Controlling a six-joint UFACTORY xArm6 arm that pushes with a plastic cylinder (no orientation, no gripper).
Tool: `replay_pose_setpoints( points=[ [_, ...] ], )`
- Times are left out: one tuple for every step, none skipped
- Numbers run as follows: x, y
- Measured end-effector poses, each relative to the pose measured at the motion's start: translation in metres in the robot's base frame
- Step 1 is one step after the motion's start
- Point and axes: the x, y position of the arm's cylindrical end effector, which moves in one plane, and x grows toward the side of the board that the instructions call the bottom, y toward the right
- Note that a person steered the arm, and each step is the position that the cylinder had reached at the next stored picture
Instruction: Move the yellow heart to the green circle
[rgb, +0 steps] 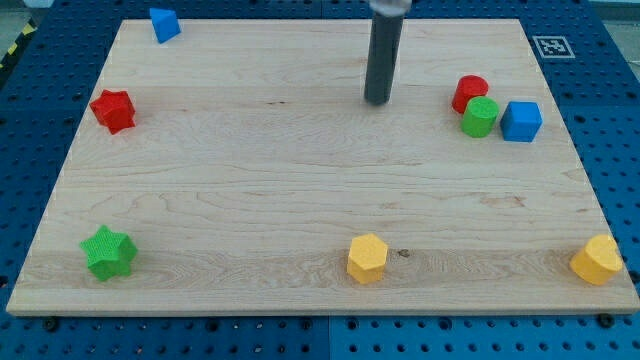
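1. My tip (378, 101) is the bottom end of a dark rod. It sits on the wooden board (300, 190) near the top middle. It has no jaws, so there is nothing to open or close. It can only push.

2. Two yellow blocks sit along the bottom edge. One yellow block (367, 258) is at about 6 o'clock from my tip, and it looks six-sided. The other, the yellow heart (597, 260), is at about 4 o'clock, in the bottom right corner. I think that one is the heart, but its shape is hard to make out.

3. The green circle (480, 117) is at about 3 o'clock from my tip. It touches a red round block (469, 93) and sits just beside a blue cube (521, 121).

4. The heart looks small, hard and light. I think it will slide easily on the smooth wood. It may spin if I push it off-centre.

5. I cannot grab it. I would push on the side away from the green circle, its bottom right side, right in the middle.

6. I cannot tell which way the heart points. It looks a bit wider than tall, so its long side may run left to right.

7. The heart is close to the board's edge, so getting behind it will be tricky.

8. A red star (113, 110), a green star (109, 253) and a blue block (164, 24) are far off, between 8 and 10 o'clock.
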Motion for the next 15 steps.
replay_pose_setpoints(
  points=[
    [0.091, 0.011],
    [0.169, 0.043],
    [0.222, 0.098],
    [0.232, 0.108],
    [0.233, 0.137],
    [0.232, 0.17],
    [0.232, 0.188],
    [0.232, 0.202],
    [0.231, 0.214],
    [0.231, 0.216],
    [0.226, 0.214],
    [0.208, 0.21],
    [0.185, 0.21],
    [0.163, 0.21],
    [0.151, 0.2]
  ],
)
